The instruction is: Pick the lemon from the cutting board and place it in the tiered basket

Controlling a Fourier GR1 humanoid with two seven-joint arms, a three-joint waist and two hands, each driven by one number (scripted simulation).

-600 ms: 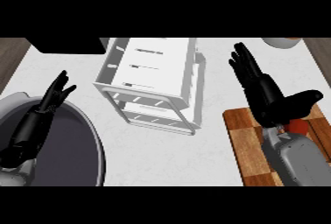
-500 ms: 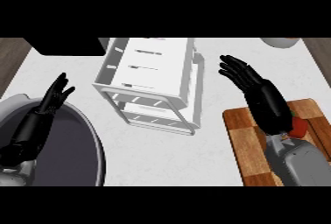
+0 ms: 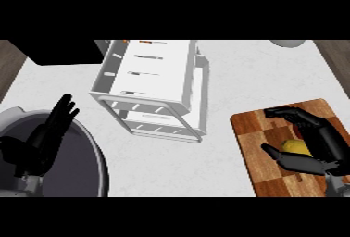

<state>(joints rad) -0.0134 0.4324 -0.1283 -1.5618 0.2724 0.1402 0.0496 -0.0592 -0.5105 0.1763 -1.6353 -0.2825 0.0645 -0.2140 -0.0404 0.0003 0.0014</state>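
The right hand [image 3: 315, 147] curls its fingers [image 3: 290, 112] round the lemon [image 3: 296, 147] on the cutting board [image 3: 259, 152] at four o'clock; the tiered basket [image 3: 153, 78] stands at eleven. The left hand [image 3: 48, 134] rests open at eight o'clock.

Looks like a kitchen: pale speckled countertop [image 3: 253, 78] with a wooden cutting board [image 3: 256, 139] on the right, a white tiered basket [image 3: 152, 78] in the middle, and a big dark pan [image 3: 82, 162] at the near left.
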